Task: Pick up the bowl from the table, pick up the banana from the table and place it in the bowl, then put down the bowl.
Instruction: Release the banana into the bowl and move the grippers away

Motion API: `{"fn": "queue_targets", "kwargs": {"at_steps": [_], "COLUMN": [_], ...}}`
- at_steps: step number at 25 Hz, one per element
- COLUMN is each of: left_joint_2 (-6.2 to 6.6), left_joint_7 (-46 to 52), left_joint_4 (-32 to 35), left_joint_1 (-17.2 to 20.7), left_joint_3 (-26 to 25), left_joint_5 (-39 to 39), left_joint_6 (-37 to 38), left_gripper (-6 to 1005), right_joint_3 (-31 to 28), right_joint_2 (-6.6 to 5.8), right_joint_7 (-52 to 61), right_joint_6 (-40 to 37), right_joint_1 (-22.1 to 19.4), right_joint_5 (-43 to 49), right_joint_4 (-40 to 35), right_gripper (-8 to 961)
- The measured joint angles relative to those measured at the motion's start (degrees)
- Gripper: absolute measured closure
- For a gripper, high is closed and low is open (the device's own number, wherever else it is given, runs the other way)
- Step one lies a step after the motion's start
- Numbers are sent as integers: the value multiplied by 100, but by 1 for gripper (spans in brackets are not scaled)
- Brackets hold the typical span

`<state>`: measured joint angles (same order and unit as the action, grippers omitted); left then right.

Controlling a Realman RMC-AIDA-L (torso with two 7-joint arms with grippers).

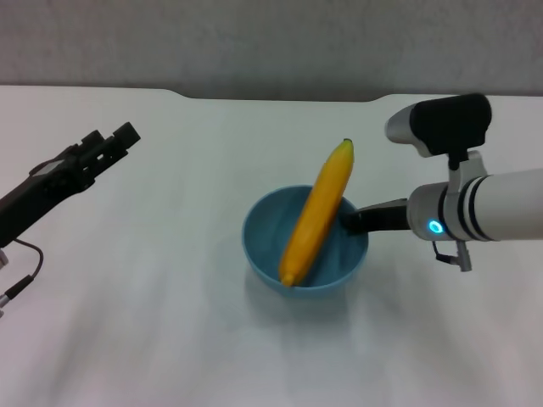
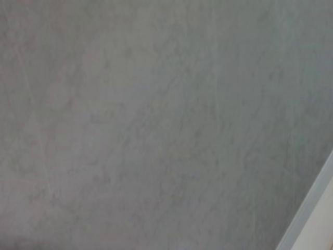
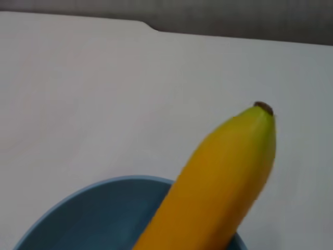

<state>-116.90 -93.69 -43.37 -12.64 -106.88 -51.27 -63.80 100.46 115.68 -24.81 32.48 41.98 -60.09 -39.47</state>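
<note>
The light-blue bowl (image 1: 267,237) is at the middle of the white table (image 1: 170,331). The yellow-orange banana (image 1: 318,212) lies slanted in it, its lower end on the near rim and its dark stem tip sticking up past the far rim. My right gripper (image 1: 352,222) is shut on the bowl's right rim. I cannot tell whether the bowl rests on the table or hangs just above it. The right wrist view shows the banana (image 3: 223,177) over the bowl (image 3: 99,213). My left gripper (image 1: 114,144) is raised at the far left, well apart from the bowl.
The table's far edge has a shallow notch (image 1: 280,95) with a grey wall behind it. The left wrist view shows a grey surface and a pale edge at the lower right. A cable (image 1: 21,275) hangs by the left arm near the table's left edge.
</note>
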Motion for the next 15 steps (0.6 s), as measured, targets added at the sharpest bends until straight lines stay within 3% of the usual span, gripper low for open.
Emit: {"fn": "queue_targets", "kwargs": {"at_steps": [15], "left_joint_2": [0], "left_joint_7": [0], "left_joint_4": [21], "left_joint_1": [40], "left_joint_3": [8], "left_joint_5": [4], "left_joint_6": [-1], "left_gripper": [105], "right_joint_3": [124], "right_joint_2": [7], "right_joint_7": [11], "right_joint_6": [-276], "right_joint_1": [-341], "right_joint_5": [-99], "right_joint_4": [-36], "right_gripper": [833]}}
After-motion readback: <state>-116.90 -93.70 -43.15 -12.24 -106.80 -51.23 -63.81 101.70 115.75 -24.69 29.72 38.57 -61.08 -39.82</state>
